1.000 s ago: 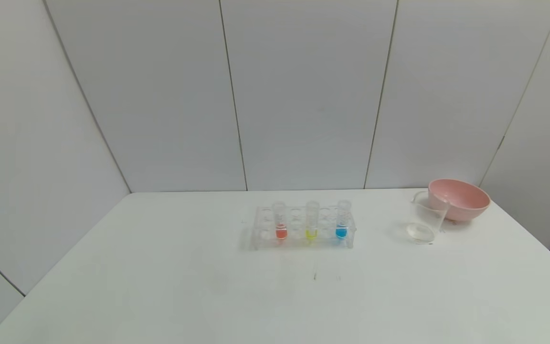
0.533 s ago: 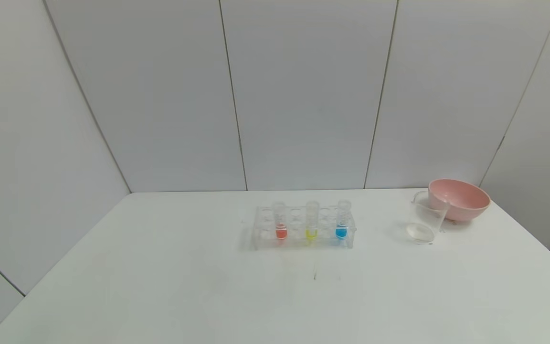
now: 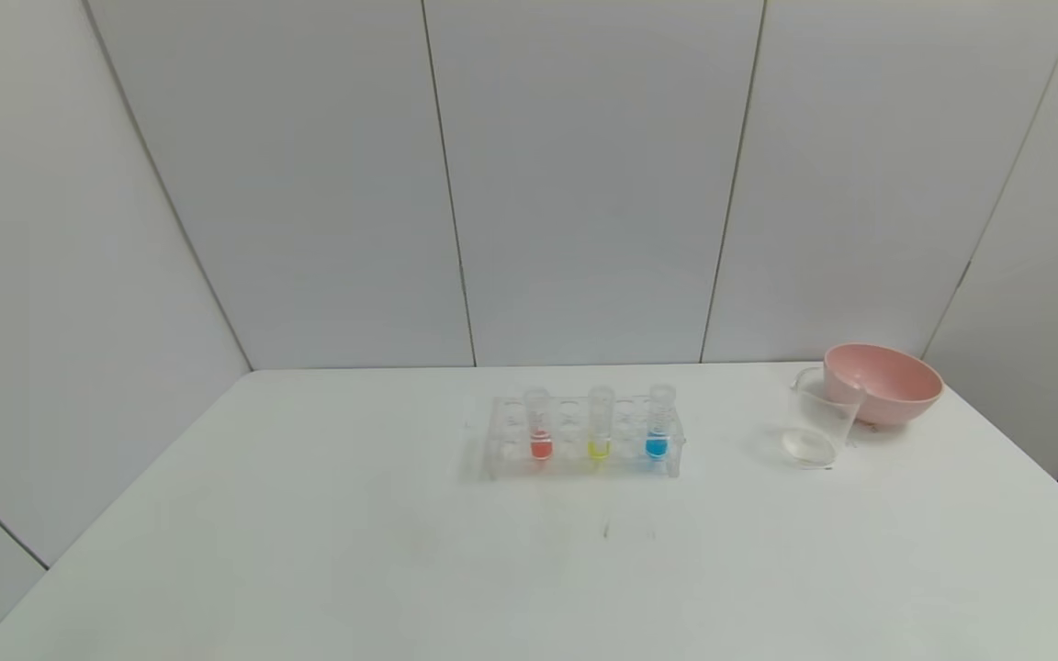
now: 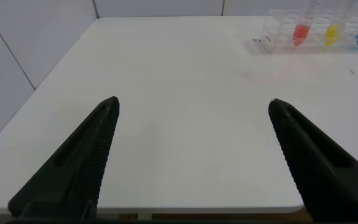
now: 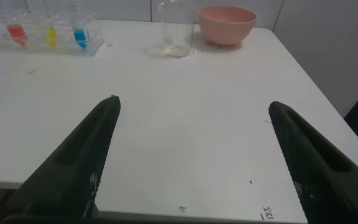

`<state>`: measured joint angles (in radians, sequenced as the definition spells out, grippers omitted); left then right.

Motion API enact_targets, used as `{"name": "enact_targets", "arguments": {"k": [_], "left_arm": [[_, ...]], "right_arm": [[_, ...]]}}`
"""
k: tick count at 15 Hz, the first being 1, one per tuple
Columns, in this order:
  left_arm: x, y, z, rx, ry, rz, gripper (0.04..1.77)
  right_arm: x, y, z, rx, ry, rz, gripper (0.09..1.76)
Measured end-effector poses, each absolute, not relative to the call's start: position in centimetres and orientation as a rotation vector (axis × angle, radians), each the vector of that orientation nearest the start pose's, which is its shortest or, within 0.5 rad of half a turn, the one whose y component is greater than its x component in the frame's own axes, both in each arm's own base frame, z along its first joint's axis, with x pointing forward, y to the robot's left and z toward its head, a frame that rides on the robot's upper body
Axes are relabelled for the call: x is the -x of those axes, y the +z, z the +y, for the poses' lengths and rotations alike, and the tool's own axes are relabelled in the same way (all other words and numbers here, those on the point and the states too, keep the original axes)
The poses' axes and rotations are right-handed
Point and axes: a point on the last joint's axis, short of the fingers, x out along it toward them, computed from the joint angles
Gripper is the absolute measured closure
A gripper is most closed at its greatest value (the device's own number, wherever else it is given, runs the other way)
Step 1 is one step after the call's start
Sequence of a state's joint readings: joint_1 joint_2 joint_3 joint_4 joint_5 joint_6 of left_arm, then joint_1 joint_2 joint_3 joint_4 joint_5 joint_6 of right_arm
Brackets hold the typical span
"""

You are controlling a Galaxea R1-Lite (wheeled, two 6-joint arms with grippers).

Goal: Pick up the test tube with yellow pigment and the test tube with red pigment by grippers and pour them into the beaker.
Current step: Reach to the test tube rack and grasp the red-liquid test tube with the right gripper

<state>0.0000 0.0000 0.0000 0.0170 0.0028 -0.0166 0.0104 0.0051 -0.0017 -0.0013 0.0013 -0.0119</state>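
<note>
Reaching pending. Left tool (image 4: 191,106), right tool (image 5: 191,106): both spread wide, empty, near tabletop (image 3: 309,551) edge. Red tube (image 3: 539,424), yellow tube (image 3: 599,423) upright in rack (image 3: 581,437) (blue alongside). Beaker (image 3: 818,425) beside bowl (image 3: 883,383). Grip above liquid, lift straight.

The head camera looked down from far at the table (image 3: 309,551). Both wrist cameras sat low at its near edge, sharing the rack (image 4: 272,37).
</note>
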Motion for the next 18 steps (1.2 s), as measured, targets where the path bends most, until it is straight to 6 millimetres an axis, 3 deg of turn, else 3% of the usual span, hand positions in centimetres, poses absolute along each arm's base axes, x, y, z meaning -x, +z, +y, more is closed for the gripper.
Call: {"name": "enact_targets", "arguments": {"k": [4, 10, 14, 18], "left_arm": [[2.3, 7.4, 0.0, 0.016, 0.003, 0.017, 0.09], [2.3, 7.4, 0.0, 0.016, 0.003, 0.017, 0.09], [2.3, 7.4, 0.0, 0.016, 0.003, 0.017, 0.09], [2.3, 7.4, 0.0, 0.016, 0.003, 0.017, 0.09]], "right_arm": [[2.6, 8.6, 0.0, 0.019, 0.006, -0.023, 0.14], [3.1, 14.9, 0.1, 0.011, 0.068, -0.113, 0.14], [1.5, 18.4, 0.3, -0.010, 0.139, -0.076, 0.14], [-1.9, 21.3, 0.4, -0.017, 0.167, -0.017, 0.14]]}}
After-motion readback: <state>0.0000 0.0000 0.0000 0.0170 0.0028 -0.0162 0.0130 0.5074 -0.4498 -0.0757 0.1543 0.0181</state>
